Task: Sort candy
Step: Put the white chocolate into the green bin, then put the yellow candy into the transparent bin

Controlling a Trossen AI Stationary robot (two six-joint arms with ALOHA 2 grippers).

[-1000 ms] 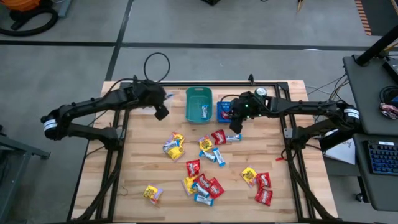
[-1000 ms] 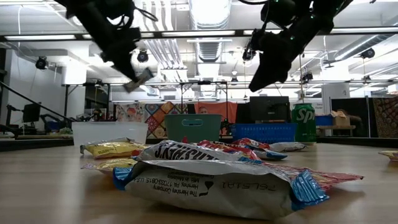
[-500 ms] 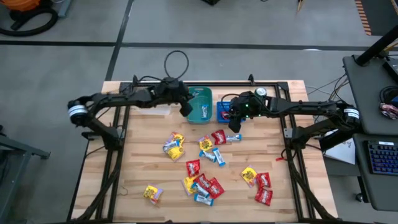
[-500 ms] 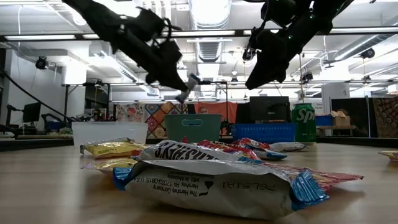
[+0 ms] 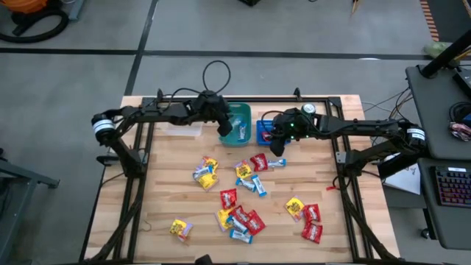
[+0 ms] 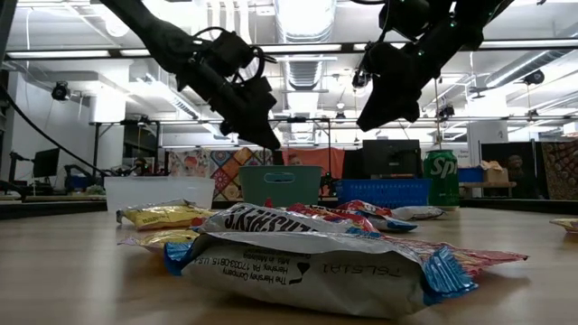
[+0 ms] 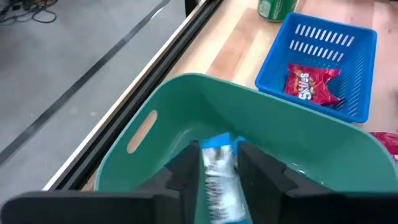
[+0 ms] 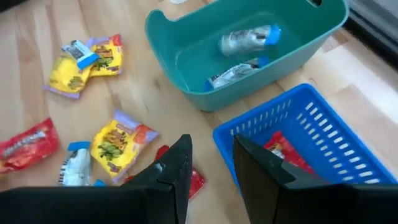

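Observation:
My left gripper [image 5: 225, 132] [image 7: 217, 150] hangs open over the teal bin [image 5: 237, 110] [image 7: 186, 99]. A blue-and-white candy [image 7: 217, 177], blurred, shows between its fingers, down inside the bin. The right wrist view shows two such candies in the bin, one blurred [image 8: 249, 38] and one on the floor [image 8: 236, 71]. My right gripper [image 5: 278, 150] [image 8: 211, 165] is open and empty above the table in front of the blue basket [image 5: 265, 132]. Several red, yellow and blue candies [image 5: 243, 188] lie on the table.
The blue basket [image 7: 323, 62] holds a red candy [image 7: 311, 84]. A green can [image 7: 277, 7] [image 6: 441, 179] stands behind it. A clear bin [image 5: 184, 126] [image 6: 158, 191] stands left of the teal bin. Raised rails run along the table's edges [image 5: 338, 158].
My left gripper has swung from the clear bin toward the table's right and sunk over the teal bin, tipping further down, with a blue-and-white candy at its fingertips. The candy has left the fingertips and is inside the bin. My right gripper has stayed where it was.

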